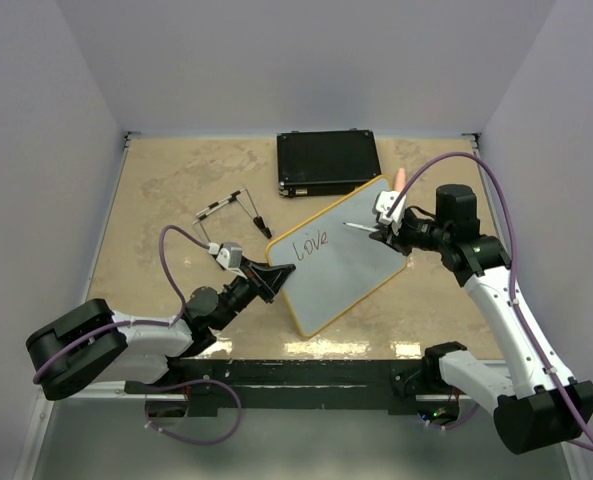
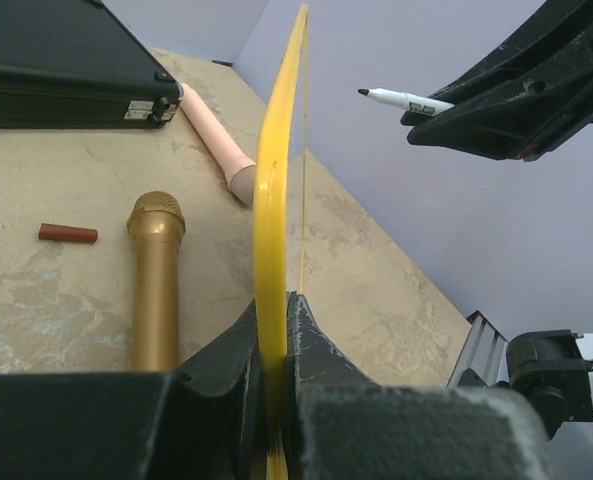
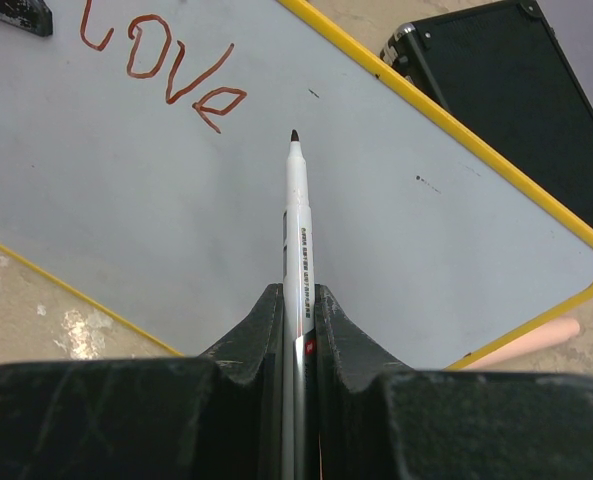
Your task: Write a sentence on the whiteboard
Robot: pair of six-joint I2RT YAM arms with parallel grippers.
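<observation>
Left fingers [image 2: 226, 365] pinch whiteboard [image 1: 351, 265] edge; right fingers [image 3: 261, 330] clamp marker [image 3: 296, 220], tip off board beside "love" [image 3: 166, 70]; next: touch down, second word.

Pale lavender walls [image 1: 306, 60] enclose beige marbled tabletop [image 1: 166, 185].

Pink tube [image 3: 542, 338] mostly behind whiteboard [image 3: 426, 230], R-wrist view

The whiteboard [image 1: 351, 265] has a smooth, glossy face and a plastic-looking frame. The bench [image 1: 176, 180] looks like mottled stone. The marker [image 3: 298, 220] is white plastic.
</observation>
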